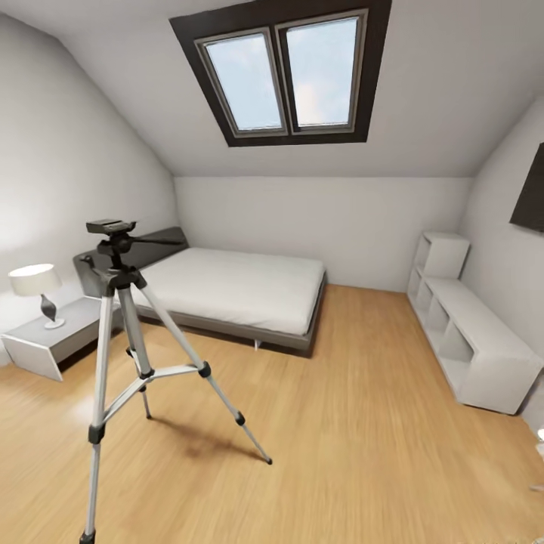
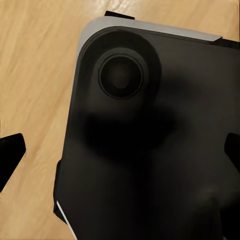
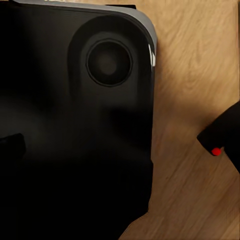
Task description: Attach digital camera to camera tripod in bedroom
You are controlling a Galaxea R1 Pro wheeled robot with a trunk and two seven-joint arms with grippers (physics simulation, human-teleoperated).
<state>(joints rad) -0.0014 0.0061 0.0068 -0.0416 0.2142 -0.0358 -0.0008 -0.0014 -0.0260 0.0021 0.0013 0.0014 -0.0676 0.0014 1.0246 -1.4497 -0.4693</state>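
The camera tripod (image 1: 121,332) stands on the light wood floor at the left of the head view, with silver legs spread. Its black head (image 1: 111,227) carries nothing, and the pan handle points right toward the bed. In the right wrist view a black boxy shape with a round red button, the digital camera (image 3: 222,137), sits at the edge over the floor; I cannot tell it apart from the finger there. My right gripper (image 3: 120,145) is open, one dark fingertip (image 3: 11,144) showing. The left gripper (image 2: 120,150) is open and holds nothing.
A low grey bed (image 1: 242,291) stands at the far wall under the skylight (image 1: 283,72). Beside the tripod, a lamp (image 1: 38,291) stands on a white nightstand (image 1: 53,340). White shelves (image 1: 468,332) line the right wall. My black base (image 2: 150,140) lies under both wrists.
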